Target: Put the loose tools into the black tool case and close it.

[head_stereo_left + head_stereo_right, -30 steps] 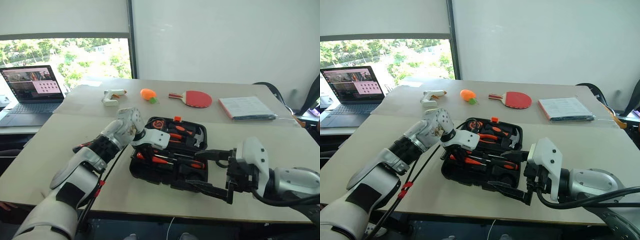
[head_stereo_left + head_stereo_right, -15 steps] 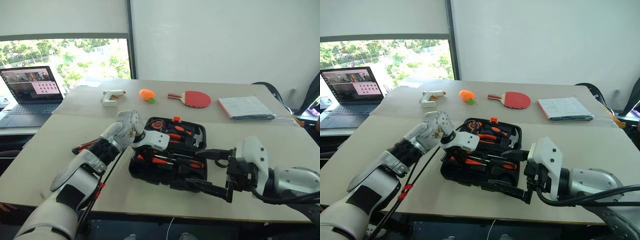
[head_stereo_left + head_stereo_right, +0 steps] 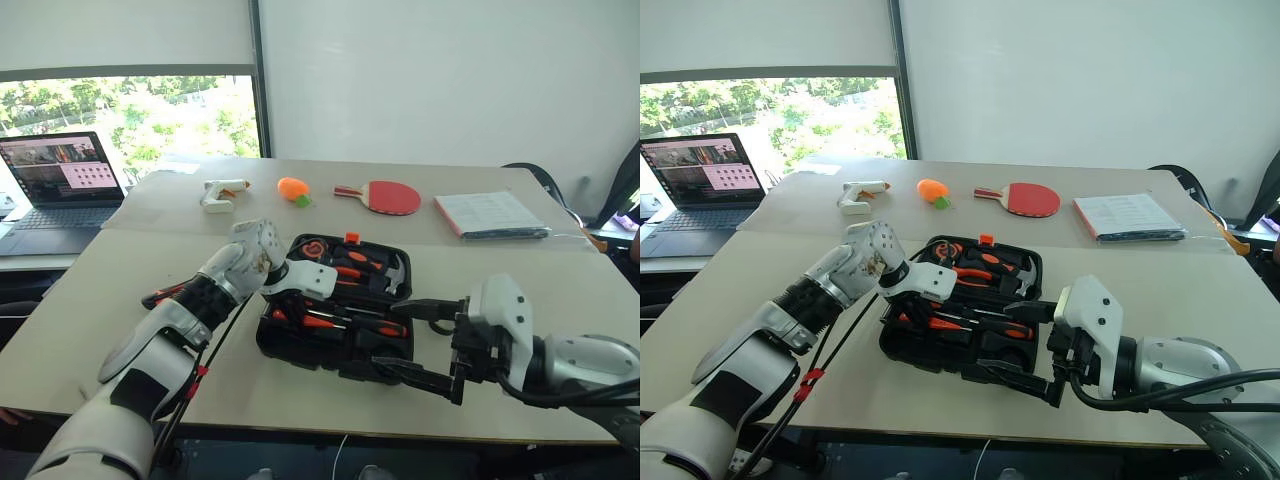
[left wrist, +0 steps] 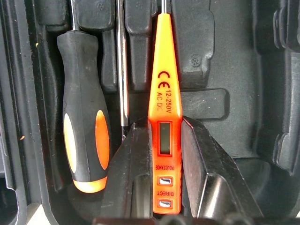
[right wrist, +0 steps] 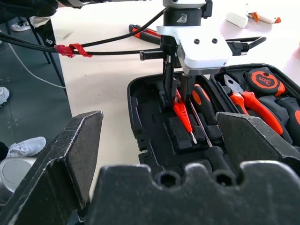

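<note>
Orange tester screwdriver (image 4: 162,117) sits pinched in my left end effector (image 4: 161,154) inside the black tool case (image 3: 300,355); my right end effector (image 3: 412,340) hovers spread at the case's near right edge.

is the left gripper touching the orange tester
Touching. In the left wrist view both fingers press against the sides of the tester, which lies in the case.

Left gripper (image 4: 158,154) points down, seemingly pinching; right gripper (image 3: 428,342) spread wide.
</note>
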